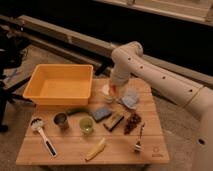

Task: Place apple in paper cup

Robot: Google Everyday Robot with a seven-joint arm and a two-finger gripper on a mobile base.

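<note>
The white paper cup (106, 93) stands on the wooden table (75, 145), just right of the yellow tub. My gripper (114, 88) hangs from the white arm directly over the cup's right rim. It is shut on the reddish-orange apple (116, 90), which sits at the cup's rim level and partly hides the cup. The arm covers the top of the gripper.
A yellow tub (60, 85) stands at the back left. A pale blue cloth (131, 99) lies right of the cup. In front are a sponge (101, 113), a brown block (114, 120), dark grapes (132, 122), a fork (139, 141), a green cup (86, 125), a dark metal cup (61, 120), a brush (42, 134) and a yellow corn-like piece (96, 149).
</note>
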